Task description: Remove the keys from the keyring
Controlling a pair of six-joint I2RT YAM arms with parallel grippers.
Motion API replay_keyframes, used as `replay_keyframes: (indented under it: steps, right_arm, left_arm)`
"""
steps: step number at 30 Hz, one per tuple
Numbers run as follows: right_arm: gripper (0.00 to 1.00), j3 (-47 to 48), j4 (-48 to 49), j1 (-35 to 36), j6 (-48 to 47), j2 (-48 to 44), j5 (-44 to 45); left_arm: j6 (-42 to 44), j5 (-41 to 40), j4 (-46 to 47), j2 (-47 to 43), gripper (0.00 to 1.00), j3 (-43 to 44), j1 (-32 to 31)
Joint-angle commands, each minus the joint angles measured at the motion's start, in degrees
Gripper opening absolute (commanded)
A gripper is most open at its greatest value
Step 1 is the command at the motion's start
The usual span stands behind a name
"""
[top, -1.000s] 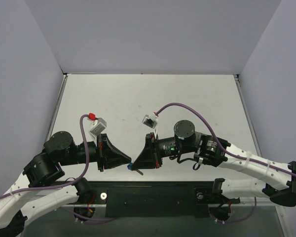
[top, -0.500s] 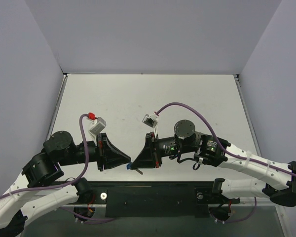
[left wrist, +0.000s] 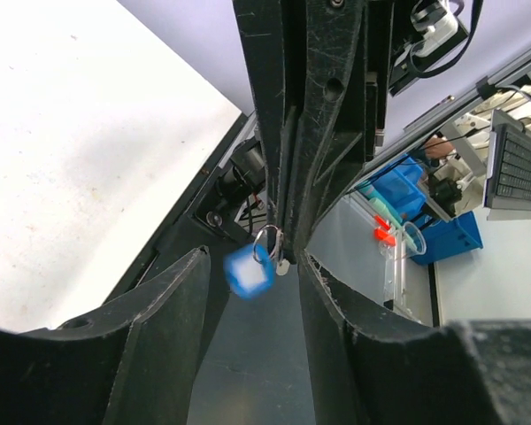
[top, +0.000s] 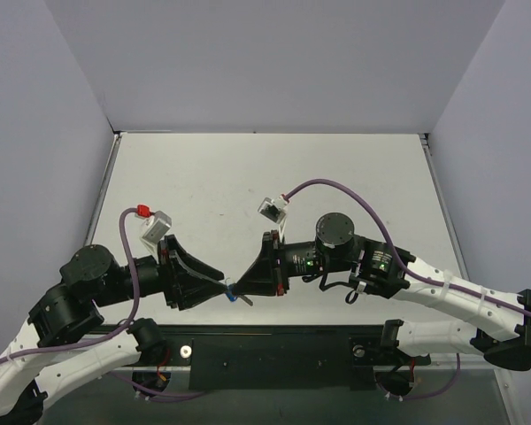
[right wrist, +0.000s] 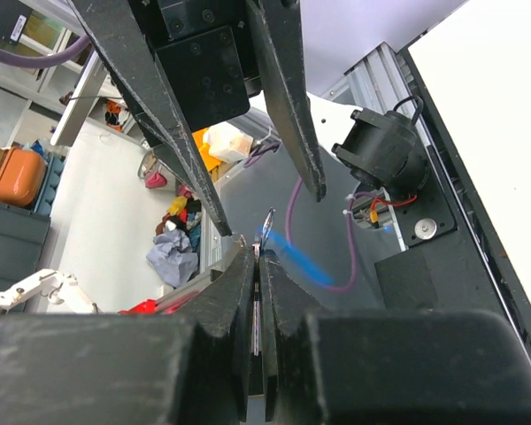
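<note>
My right gripper (top: 242, 283) is shut on the thin silver key (right wrist: 258, 305), which shows edge-on between its pressed fingers (right wrist: 234, 292). The keyring's wire ring (left wrist: 267, 241) hangs from the key, and its blue tag (left wrist: 248, 272) is blurred as it swings free. The tag (top: 233, 293) shows as a blue speck in the top view, above the table's near edge. My left gripper (left wrist: 252, 257) faces the right one with its fingers (left wrist: 173, 319) spread on both sides of the tag and not touching it. The right gripper (right wrist: 257, 252) meets the left one tip to tip.
The white table (top: 274, 177) stretches behind both arms, with grey walls on three sides. A black base rail (top: 274, 350) runs along the near edge under the grippers. Purple cables (top: 336, 190) loop off both wrists.
My left gripper has opened, let go of the blue tag and drawn back to the left. The tag now dangles from the key in the right gripper, which has barely moved.
</note>
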Motion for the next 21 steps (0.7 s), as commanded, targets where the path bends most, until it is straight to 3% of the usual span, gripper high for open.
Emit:
replay_keyframes:
  steps: [1, 13, 21]
  right_arm:
    - [0.00, 1.78, 3.68, -0.12, -0.46, -0.89, 1.36]
    - [0.00, 1.87, 3.94, -0.20, -1.08, -2.12, 2.15]
    - [0.00, 1.95, 5.26, -0.12, -1.43, -2.82, 3.20]
  left_arm:
    - [-1.92, -2.10, 4.91, -1.45, 0.54, -1.12, -0.34]
    - [-9.91, -6.67, 18.43, -8.21, 0.52, -10.35, -0.34]
    - [-12.47, -5.89, 24.15, -7.52, 0.47, -12.82, -0.34]
